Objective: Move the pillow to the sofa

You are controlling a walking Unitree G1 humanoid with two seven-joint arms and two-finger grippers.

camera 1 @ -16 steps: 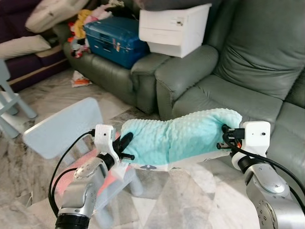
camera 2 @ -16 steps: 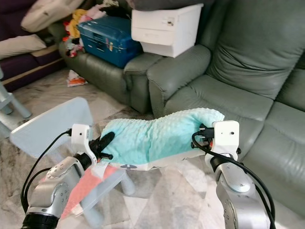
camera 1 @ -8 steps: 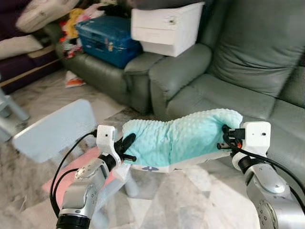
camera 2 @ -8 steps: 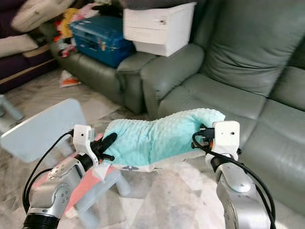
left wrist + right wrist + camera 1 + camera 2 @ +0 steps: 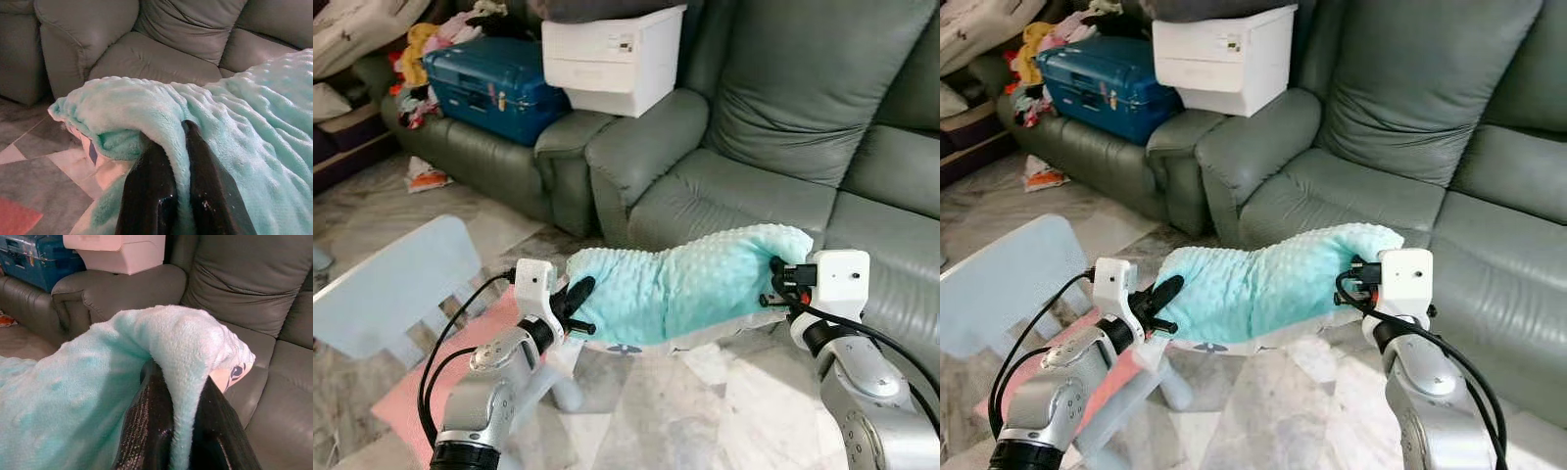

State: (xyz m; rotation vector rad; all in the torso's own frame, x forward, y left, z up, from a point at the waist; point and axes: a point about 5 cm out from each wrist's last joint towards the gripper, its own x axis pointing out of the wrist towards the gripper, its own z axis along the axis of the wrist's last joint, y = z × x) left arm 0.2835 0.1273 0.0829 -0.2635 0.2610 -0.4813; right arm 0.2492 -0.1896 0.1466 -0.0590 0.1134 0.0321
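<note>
Both silver arms raised fwd at equal height, elbows bent, wrists turned inward toward each other. Left pincer point(image 5: 576, 305): black fingers point(image 5: 151, 196) pinched tight on a fold at one end of the pillow point(image 5: 690, 284). Right pincer point(image 5: 173, 431): fingers point(image 5: 146, 426) likewise clamped on the opp. end. Pillow hangs stretched btw. the two, clear of the sofa point(image 5: 783, 186).

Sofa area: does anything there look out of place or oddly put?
Yes. A white storage box sits perched across the green sofa's armrests, and a blue suitcase lies on the neighbouring seat beside strewn clothes, odd places for luggage and storage.
</note>
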